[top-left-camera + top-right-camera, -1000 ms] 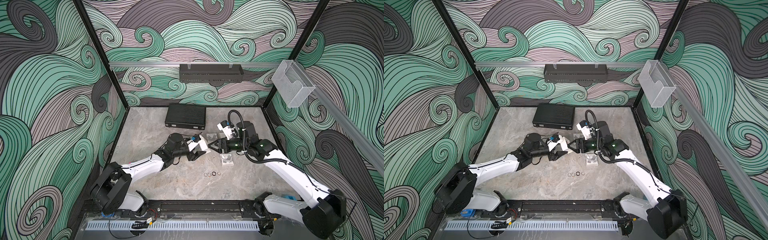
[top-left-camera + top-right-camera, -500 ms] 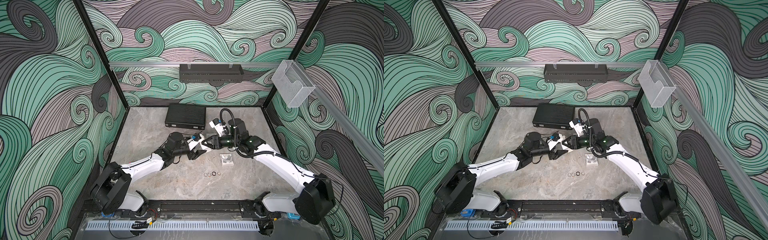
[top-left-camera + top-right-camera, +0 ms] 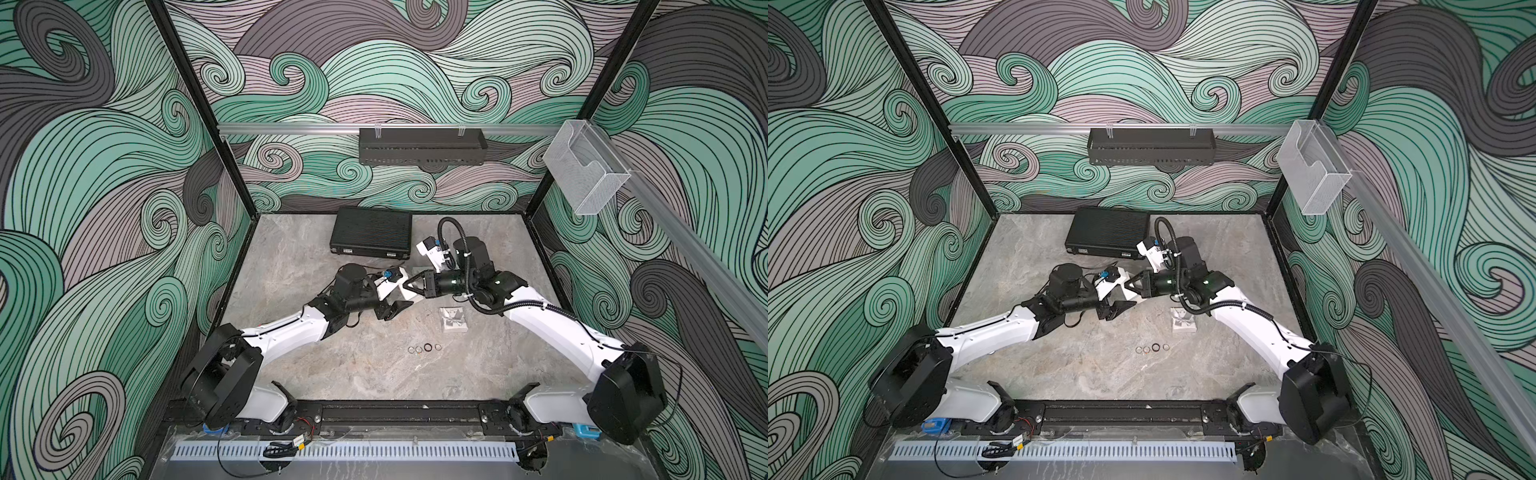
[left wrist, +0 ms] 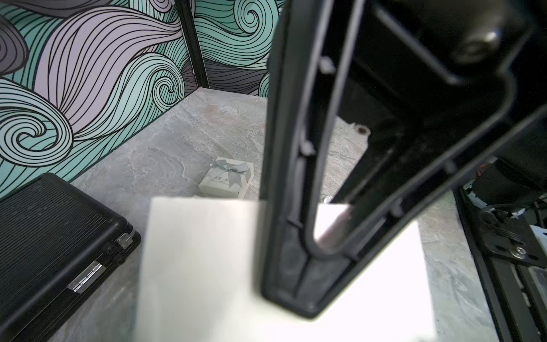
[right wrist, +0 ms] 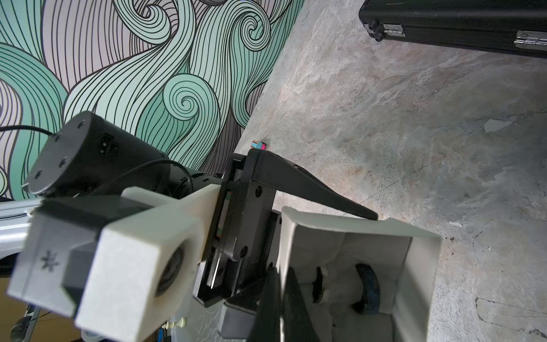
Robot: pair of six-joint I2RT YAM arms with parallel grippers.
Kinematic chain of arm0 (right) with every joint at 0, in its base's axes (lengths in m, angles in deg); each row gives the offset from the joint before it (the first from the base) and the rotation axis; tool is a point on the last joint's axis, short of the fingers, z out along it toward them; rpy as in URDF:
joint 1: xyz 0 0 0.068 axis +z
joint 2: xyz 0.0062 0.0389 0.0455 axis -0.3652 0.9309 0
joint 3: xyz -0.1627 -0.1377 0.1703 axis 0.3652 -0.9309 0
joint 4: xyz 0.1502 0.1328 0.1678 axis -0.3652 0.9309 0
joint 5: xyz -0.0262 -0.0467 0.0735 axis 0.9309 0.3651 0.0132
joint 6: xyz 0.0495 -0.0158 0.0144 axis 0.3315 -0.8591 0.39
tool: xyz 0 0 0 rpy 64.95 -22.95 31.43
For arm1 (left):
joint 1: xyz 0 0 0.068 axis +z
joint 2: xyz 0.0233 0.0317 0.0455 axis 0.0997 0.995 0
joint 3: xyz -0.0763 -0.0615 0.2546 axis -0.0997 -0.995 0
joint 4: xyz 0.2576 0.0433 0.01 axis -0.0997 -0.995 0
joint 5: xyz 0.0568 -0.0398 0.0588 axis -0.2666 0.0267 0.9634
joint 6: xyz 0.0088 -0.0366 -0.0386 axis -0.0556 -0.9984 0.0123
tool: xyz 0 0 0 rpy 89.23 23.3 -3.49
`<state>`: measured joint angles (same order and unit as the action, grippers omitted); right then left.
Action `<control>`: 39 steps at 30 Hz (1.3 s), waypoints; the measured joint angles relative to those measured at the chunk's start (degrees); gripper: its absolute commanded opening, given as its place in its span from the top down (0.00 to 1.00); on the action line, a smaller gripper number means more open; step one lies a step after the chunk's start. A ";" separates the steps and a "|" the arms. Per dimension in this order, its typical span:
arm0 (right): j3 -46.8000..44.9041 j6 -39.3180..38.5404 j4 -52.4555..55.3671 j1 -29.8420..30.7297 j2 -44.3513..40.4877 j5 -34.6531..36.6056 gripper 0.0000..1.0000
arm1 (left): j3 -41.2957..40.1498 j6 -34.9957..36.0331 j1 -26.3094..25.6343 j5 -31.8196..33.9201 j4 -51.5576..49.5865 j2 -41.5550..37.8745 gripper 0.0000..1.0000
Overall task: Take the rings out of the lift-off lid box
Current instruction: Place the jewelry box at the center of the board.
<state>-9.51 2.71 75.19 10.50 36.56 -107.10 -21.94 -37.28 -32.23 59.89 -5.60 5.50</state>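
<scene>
The white lift-off lid box (image 3: 410, 295) (image 3: 1131, 294) hangs well above the table between both arms. My right gripper (image 5: 282, 275) is shut on one wall of the box (image 5: 349, 231), one finger inside and one outside. Two dark rings (image 5: 367, 288) stand in the insert. My left gripper (image 3: 400, 297) is open around the box's corner, one finger (image 5: 310, 192) along its outer wall. The box (image 4: 201, 251) fills the left wrist view as a white blur. Its bow-topped lid (image 3: 453, 320) (image 4: 226, 177) lies on the table. Several rings (image 3: 424, 348) (image 3: 1152, 348) lie in a row nearer the front.
A shut black case (image 3: 371, 232) (image 5: 455, 26) lies at the back of the table. On the back wall hangs a black tray (image 3: 422, 145), and on the right wall a clear holder (image 3: 586, 170). A small pink-and-blue item (image 5: 258, 145) lies at the left wall's foot.
My right arm swung left from beside the lid to the box and its jaws closed on the box wall. My left gripper, already open before, has opened a little wider.
</scene>
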 measured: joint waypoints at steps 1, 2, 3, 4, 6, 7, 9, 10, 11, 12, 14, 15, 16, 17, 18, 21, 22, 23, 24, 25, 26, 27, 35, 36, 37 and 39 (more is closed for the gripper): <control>0.00 -0.17 0.46 0.00 -0.11 0.37 1.00 | 0.00 0.02 0.00 0.11 -0.24 -0.02 0.19; 0.00 -0.52 1.16 0.00 -0.33 0.94 1.00 | -0.02 0.04 0.00 0.28 -0.74 -0.13 0.17; 0.02 -0.98 2.10 0.00 -0.68 1.75 1.00 | -0.02 0.07 0.00 0.68 -1.46 -0.35 0.13; 0.04 -1.36 3.04 0.02 -0.98 2.69 1.00 | -0.04 0.02 0.00 1.07 -2.01 -0.63 0.11; 0.52 -2.36 6.23 0.31 -1.62 6.19 1.00 | -0.55 0.02 0.00 2.34 -2.99 -2.23 0.09; 0.81 -2.78 7.72 0.55 -1.77 8.33 1.00 | -1.09 -0.02 0.00 2.91 -3.28 -3.32 0.08; 1.16 -3.26 10.27 1.53 -1.73 13.27 1.00 | -2.84 -0.04 0.00 4.17 -4.07 -6.23 0.07; 1.36 -3.52 11.72 2.38 -1.38 16.28 1.00 | -3.85 -0.13 0.00 4.94 -4.72 -7.80 0.07; 1.73 -3.61 13.18 3.58 -0.52 19.74 1.00 | -4.94 -0.24 0.00 5.64 -5.35 -9.49 0.06; 2.21 -3.61 14.36 4.68 0.55 22.58 1.00 | -5.77 -0.33 0.00 6.27 -5.92 -10.78 0.06; 3.76 -3.32 16.41 7.65 4.68 29.44 1.00 | -7.54 -0.61 0.00 7.56 -7.50 -13.51 0.06; 4.44 -2.95 16.83 9.07 7.02 32.24 1.00 | -8.24 -0.81 0.00 8.02 -8.28 -14.62 0.06; 4.96 -2.51 17.11 10.40 9.46 35.17 1.00 | -8.94 -1.01 0.00 8.66 -8.94 -15.74 0.06; 5.40 -2.08 17.35 11.82 12.20 37.79 1.00 | -9.60 -1.20 0.00 9.14 -9.44 -16.81 0.06; 5.64 -1.68 17.46 12.85 14.21 39.85 1.00 | -10.14 -1.40 0.00 9.60 -9.97 -17.73 0.05; 6.29 -0.15 17.84 15.78 20.61 46.01 1.00 | -11.58 -1.88 0.00 10.97 -11.54 -20.04 0.05; 6.34 0.44 17.84 16.52 22.25 47.80 1.00 | -11.89 -1.99 0.00 11.32 -12.00 -20.59 0.05; 6.38 0.98 17.86 17.09 23.63 49.40 1.00 | -12.15 -2.08 0.00 11.63 -12.48 -21.18 0.05; 6.45 1.38 17.88 17.51 24.57 50.77 1.00 | -12.35 -2.14 0.00 11.89 -12.74 -21.57 0.05; 6.67 1.84 17.94 18.03 25.59 52.33 1.00 | -12.59 -2.25 0.00 12.09 -12.94 -21.94 0.05; 6.97 2.21 18.01 18.40 26.34 53.62 1.00 | -12.79 -2.43 0.00 12.35 -12.96 -22.23 0.05; 7.34 2.56 18.03 18.73 26.84 54.77 1.00 | -12.94 -2.54 0.00 12.50 -12.94 -22.36 0.05; 9.70 4.83 17.16 19.82 28.89 60.08 1.00 | -13.33 -2.97 0.00 12.96 -12.87 -22.10 0.05; 9.92 5.01 17.07 19.82 29.27 60.30 1.00 | -13.33 -2.97 0.00 12.96 -12.85 -22.03 0.05; 10.05 5.09 17.00 19.82 29.64 60.43 1.00 | -13.33 -2.97 0.00 12.96 -12.79 -21.84 0.05; 10.12 5.25 16.94 19.82 30.14 60.61 1.00 | -13.33 -2.97 0.00 12.98 -12.83 -21.49 0.05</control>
<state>0.61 7.95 92.13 30.33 66.70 -46.49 -35.27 -40.25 -32.23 72.87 -18.43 -15.99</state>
